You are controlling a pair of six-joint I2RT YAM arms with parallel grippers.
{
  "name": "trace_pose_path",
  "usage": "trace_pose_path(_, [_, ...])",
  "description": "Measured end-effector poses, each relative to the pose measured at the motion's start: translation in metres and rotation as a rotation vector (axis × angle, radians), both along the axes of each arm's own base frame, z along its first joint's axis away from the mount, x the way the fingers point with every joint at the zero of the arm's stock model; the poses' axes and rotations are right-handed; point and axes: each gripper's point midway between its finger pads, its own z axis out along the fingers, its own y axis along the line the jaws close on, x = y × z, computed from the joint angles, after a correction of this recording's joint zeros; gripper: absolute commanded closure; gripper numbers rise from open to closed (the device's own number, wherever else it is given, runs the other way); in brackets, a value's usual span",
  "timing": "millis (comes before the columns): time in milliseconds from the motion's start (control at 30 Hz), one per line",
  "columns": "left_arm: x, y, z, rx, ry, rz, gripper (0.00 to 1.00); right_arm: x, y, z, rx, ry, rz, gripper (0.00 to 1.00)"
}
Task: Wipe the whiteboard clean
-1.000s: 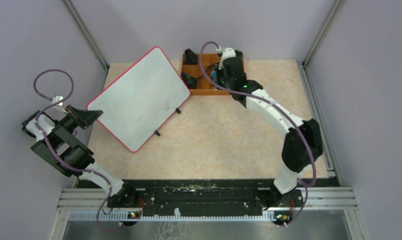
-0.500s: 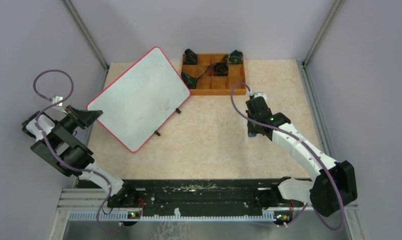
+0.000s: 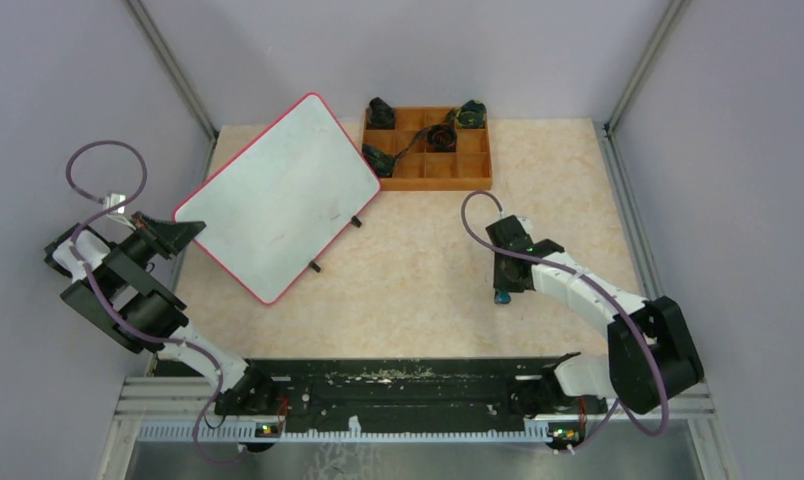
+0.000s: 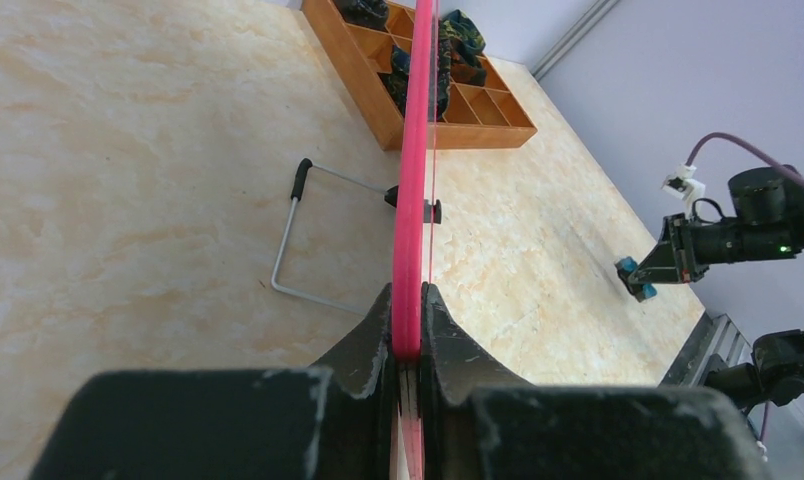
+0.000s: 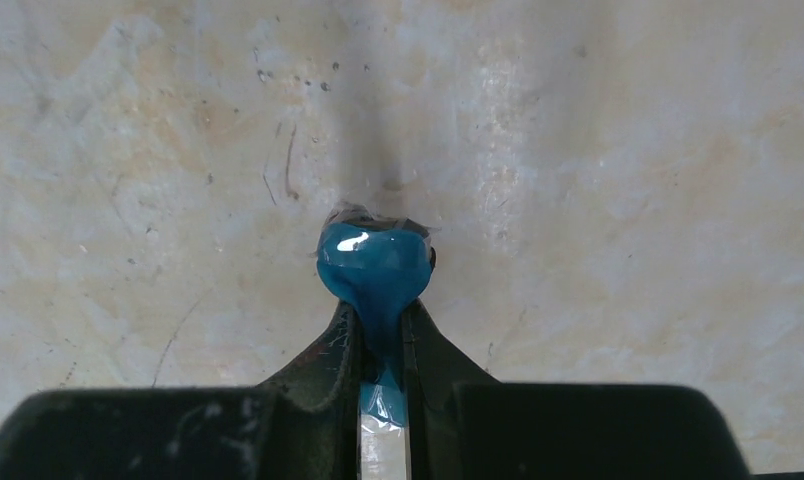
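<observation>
The whiteboard (image 3: 278, 195) is white with a thin red rim and stands tilted at the table's left, with only faint marks on its face. My left gripper (image 3: 181, 231) is shut on its red rim (image 4: 414, 220) at the lower left corner and holds it up. Its wire foot (image 4: 308, 240) shows under the board. My right gripper (image 3: 502, 290) is at the table's right middle, pointing down close to the table. It is shut on a small blue plastic packet whose tip is at the table surface; the packet also shows in the top view (image 3: 501, 297).
A brown compartmented wooden tray (image 3: 473, 181) with several dark items stands at the back centre, next to the board's far corner. Grey walls close in left, right and back. A black rail (image 3: 398, 385) runs along the near edge.
My right arm has pulled back from the tray to the table's right middle and lowered, holding the blue plastic packet. The left arm and the whiteboard have not moved.
</observation>
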Motion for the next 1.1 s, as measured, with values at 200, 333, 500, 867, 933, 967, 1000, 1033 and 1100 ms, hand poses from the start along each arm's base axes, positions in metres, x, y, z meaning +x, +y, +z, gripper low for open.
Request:
trace_pose_path(200, [0.0, 0.0, 0.0, -0.001, 0.0, 0.0, 0.88, -0.004, 0.007, -0.018, 0.037, 0.039, 0.004, 0.56])
trace_pose_path(333, [0.0, 0.0, -0.001, 0.006, -0.003, -0.001, 0.82, 0.0, 0.011, -0.017, 0.054, 0.021, 0.009, 0.47])
trace_pose_path(500, [0.0, 0.002, -0.006, 0.042, -0.005, -0.009, 0.8, 0.003, 0.01, -0.011, 0.056, -0.005, 0.005, 0.46])
trace_pose_path(867, [-0.001, 0.003, -0.009, 0.062, 0.001, -0.016, 0.79, 0.006, -0.011, 0.001, 0.039, -0.089, -0.092, 0.53])
trace_pose_path(933, [-0.001, 0.003, -0.01, 0.064, 0.002, -0.015, 0.79, 0.01, -0.013, 0.008, 0.089, -0.119, -0.111, 0.49])
trace_pose_path(967, [-0.001, 0.003, -0.01, 0.065, 0.003, -0.015, 0.79, 0.012, -0.017, 0.01, 0.105, -0.139, -0.133, 0.43])
trace_pose_path(1000, [-0.001, 0.003, -0.01, 0.065, 0.004, -0.015, 0.79, 0.011, -0.023, 0.012, 0.098, -0.149, -0.162, 0.5])
trace_pose_path(1033, [-0.001, 0.003, -0.01, 0.066, 0.004, -0.015, 0.79, 0.011, -0.027, 0.014, 0.096, -0.153, -0.179, 0.57])
trace_pose_path(1100, [-0.001, 0.004, -0.011, 0.067, 0.006, -0.015, 0.79, 0.013, -0.025, 0.014, 0.148, -0.153, -0.182, 0.48])
